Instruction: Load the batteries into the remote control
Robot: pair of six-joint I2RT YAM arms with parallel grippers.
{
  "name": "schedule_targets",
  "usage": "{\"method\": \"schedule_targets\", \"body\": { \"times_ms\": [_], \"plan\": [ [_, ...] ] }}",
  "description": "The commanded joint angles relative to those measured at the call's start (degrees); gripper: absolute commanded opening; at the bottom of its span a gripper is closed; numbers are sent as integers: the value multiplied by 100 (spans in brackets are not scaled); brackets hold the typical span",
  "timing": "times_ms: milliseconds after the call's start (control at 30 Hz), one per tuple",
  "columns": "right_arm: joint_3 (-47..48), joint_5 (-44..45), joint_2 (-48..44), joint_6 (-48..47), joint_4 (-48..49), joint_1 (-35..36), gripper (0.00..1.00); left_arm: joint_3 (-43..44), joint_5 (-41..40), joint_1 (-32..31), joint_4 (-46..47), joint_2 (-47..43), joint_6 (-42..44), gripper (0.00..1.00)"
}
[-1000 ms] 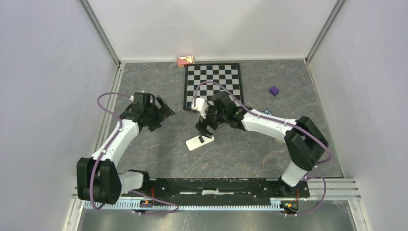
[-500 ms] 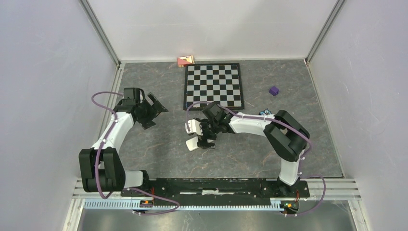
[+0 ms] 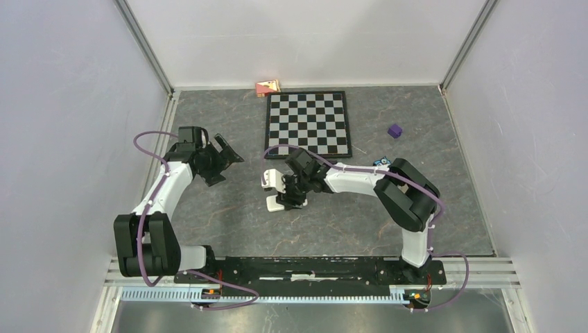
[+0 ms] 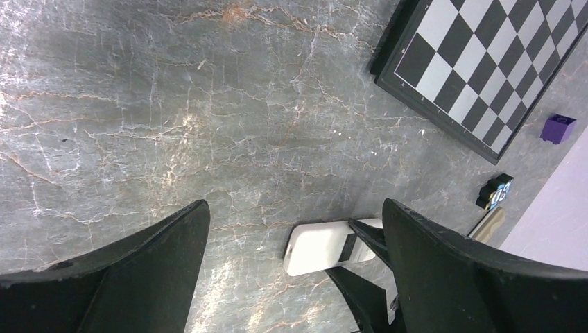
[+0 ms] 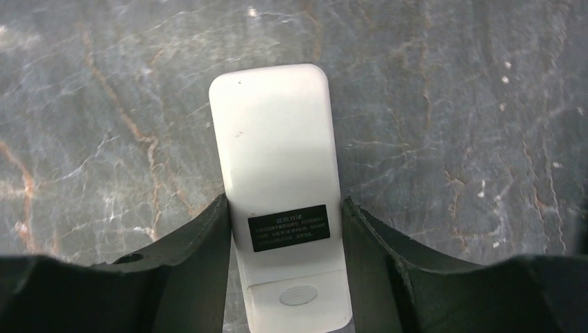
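Observation:
The white remote control (image 3: 275, 203) lies back side up on the grey tabletop, with a black label and a closed battery cover. It fills the right wrist view (image 5: 274, 139). My right gripper (image 3: 288, 196) straddles it, both jaws pressed against its long sides (image 5: 286, 208). My left gripper (image 3: 225, 156) is open and empty, held above the table to the left. It looks toward the remote (image 4: 315, 246), with its jaws wide apart (image 4: 295, 208). No batteries show in any view.
A chessboard (image 3: 307, 123) lies at the back centre. A purple cube (image 3: 394, 130) sits to its right. A small black and blue object (image 3: 381, 161) lies near the right arm. A red and yellow box (image 3: 267, 87) rests against the back wall.
My right gripper moved down over the remote and closed on its sides; the remote turned slightly. My left arm drew back to the left, then stayed still.

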Motion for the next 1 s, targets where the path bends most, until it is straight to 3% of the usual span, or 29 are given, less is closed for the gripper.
{"method": "schedule_targets", "body": {
  "times_ms": [0, 200, 533, 633, 967],
  "plan": [
    [-263, 1226, -211, 1037, 808, -38, 32, -21, 128, 13, 33, -155, 267, 100],
    [-1255, 2814, -1275, 2605, 1792, -152, 28, -156, 144, 21, 66, -330, 242, 100],
    [-2467, 4444, -2890, 5604, 1319, -1315, 24, -593, 306, 5, 362, -826, 133, 100],
    [-2762, 4904, -3157, 6477, 774, -1751, 24, -676, 337, 11, 402, -1022, 111, 100],
    [-3437, 4629, -3130, 7460, 491, -2125, 27, -543, 326, 6, 201, -1342, 210, 100]
  ]
}}
